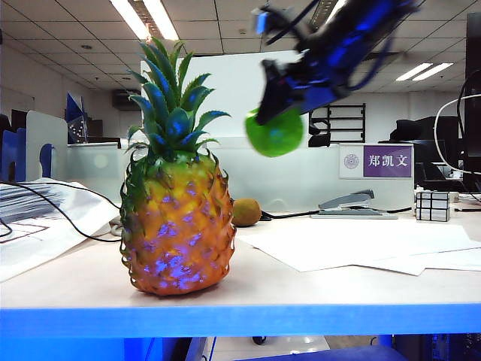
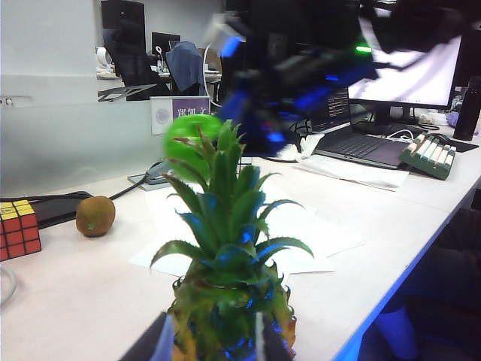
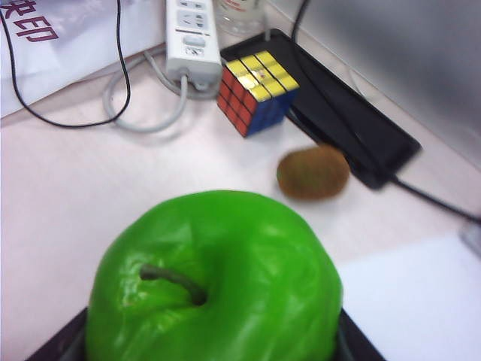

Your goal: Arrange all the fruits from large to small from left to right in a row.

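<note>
Pineapple (image 1: 179, 226) upright on the table (image 1: 301, 289), long axis vertical, green crown pointing straight up, at about eight o'clock in the exterior view. Kiwi (image 1: 246, 212) lying on its side behind it, long axis roughly level, just beside the pineapple's right flank in that view and resting on the tabletop. Apple (image 1: 275, 134) up in the air at about one o'clock from the pineapple, well clear of the table, stem (image 3: 171, 280) turned toward the right wrist camera.

Right gripper (image 1: 272, 120) coming down at a slant from the upper right of the exterior view, blurred, jaws pinching the apple from both sides; in the right wrist view the apple (image 3: 214, 282) filling the space between the dark finger edges, with the kiwi (image 3: 313, 173) and a puzzle cube (image 3: 255, 90) on the table beyond, near each other but apart.

Left gripper (image 2: 213, 342) above table height, out of the exterior view to the left of the pineapple (image 2: 229, 278), fingers (image 2: 272, 340) mostly closed short of it, not visibly touching the fruit.
</note>
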